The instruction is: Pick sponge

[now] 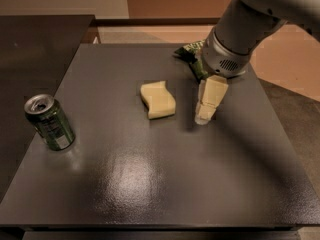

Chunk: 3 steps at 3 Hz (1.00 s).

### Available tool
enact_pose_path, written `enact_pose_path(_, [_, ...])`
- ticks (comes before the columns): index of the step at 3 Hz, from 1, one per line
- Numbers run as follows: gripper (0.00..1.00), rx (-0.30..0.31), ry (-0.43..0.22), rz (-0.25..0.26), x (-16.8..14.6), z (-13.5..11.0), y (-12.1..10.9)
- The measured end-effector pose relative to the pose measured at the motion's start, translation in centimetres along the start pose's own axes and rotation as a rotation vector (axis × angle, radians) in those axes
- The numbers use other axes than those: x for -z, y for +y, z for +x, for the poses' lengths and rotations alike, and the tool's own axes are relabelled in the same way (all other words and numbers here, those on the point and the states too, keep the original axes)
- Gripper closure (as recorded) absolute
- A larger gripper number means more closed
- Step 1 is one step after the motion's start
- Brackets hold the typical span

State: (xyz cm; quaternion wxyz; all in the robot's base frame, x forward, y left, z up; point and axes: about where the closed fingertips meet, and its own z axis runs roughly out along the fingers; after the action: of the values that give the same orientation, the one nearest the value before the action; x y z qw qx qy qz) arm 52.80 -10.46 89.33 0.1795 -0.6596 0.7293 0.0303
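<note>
A green soda can (50, 123) stands at the near left of the dark tabletop (160, 194), its label unreadable. The pale yellow sponge (157, 100) lies free mid-tabletop; just right of it, apart, hangs the empty end effector (204, 115), open or closed I cannot tell. Farther back, the arm (235, 34) hides most of a green bag (187, 51), its print illegible.
</note>
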Motion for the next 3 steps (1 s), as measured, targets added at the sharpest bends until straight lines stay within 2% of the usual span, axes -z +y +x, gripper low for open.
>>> enact_pose_path(3, [0.00,0.031,-0.031,-0.079,-6.0,-4.6,-0.7])
